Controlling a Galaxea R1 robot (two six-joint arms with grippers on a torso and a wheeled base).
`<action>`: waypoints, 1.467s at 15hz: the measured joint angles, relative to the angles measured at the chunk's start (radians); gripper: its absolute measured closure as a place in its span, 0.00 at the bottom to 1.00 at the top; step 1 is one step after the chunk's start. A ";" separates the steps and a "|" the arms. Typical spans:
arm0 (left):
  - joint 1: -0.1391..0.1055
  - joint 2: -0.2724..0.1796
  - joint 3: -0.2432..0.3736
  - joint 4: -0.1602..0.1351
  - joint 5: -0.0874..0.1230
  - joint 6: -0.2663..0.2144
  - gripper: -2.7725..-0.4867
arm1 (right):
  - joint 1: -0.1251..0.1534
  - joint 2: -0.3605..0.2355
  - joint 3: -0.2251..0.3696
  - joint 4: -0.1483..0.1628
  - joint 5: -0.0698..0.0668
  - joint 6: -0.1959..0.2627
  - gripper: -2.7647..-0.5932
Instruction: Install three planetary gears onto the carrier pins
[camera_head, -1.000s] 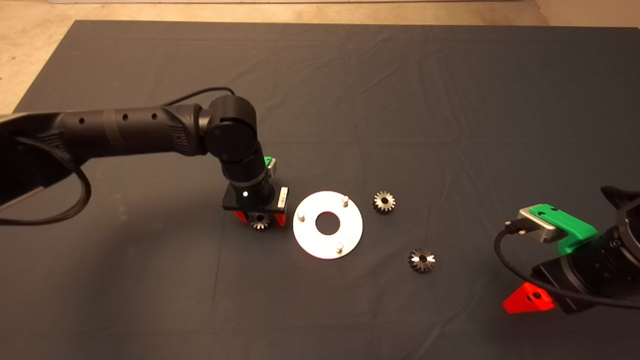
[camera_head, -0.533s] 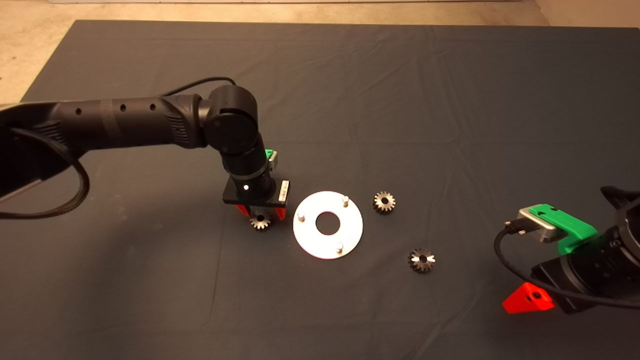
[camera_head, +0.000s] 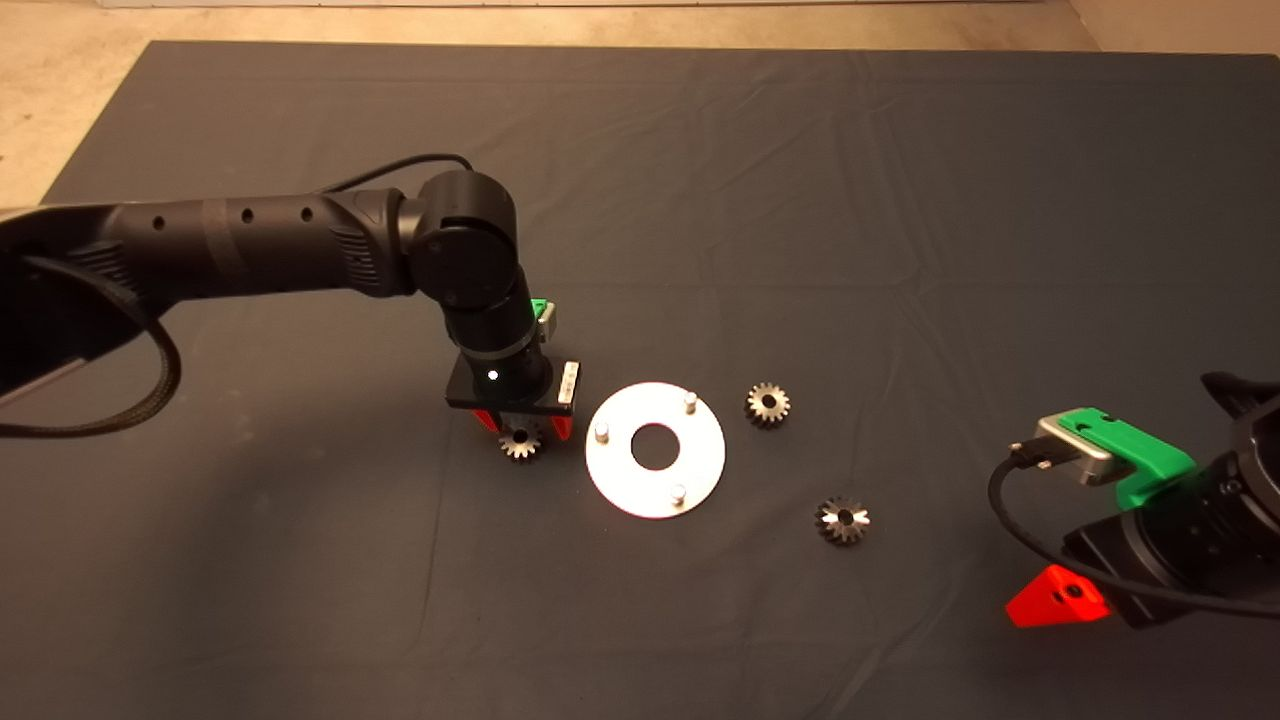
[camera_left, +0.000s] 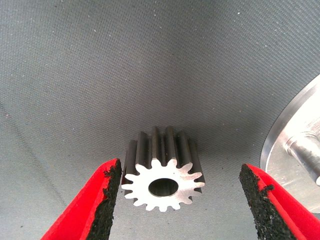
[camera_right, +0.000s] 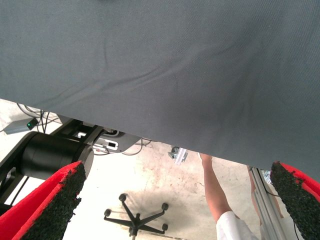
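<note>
Three planetary gears lie on the mat. One gear (camera_head: 520, 441) sits just left of the round silver plate (camera_head: 655, 480); the other two gears (camera_head: 768, 404) (camera_head: 843, 520) lie to the plate's right. Three carrier pins (camera_head: 602, 432) (camera_head: 689, 401) (camera_head: 678, 493) stand bare on the plate. My left gripper (camera_head: 521, 428) hangs over the left gear. In the left wrist view that gear (camera_left: 162, 172) lies flat between the open fingers (camera_left: 102, 200), touching neither pad, with the left gripper (camera_left: 180, 172) straddling it; the plate (camera_left: 292, 130) and one pin (camera_left: 302, 150) are beside it. My right gripper (camera_head: 1060, 598) waits at the lower right, open.
The dark mat (camera_head: 800, 200) is wrinkled and its far edge meets a tan floor. The right wrist view looks past the mat's edge (camera_right: 165, 75) at the floor, where a person's arm (camera_right: 214, 190) and a chair base (camera_right: 135, 216) show.
My left wrist has drawn back slightly toward the far side, so more of the left gear shows below it. The gear has stayed on the mat. The right arm has not moved.
</note>
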 joint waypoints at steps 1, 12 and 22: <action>0.000 0.000 0.000 0.000 0.001 0.000 0.49 | 0.000 0.000 0.000 0.000 0.000 0.000 0.01; 0.000 0.000 -0.011 0.000 0.033 0.000 0.49 | 0.000 0.000 0.000 0.000 0.000 0.000 0.01; 0.006 0.000 -0.016 0.000 0.033 -0.001 0.49 | 0.000 0.000 0.000 0.000 0.000 0.000 0.01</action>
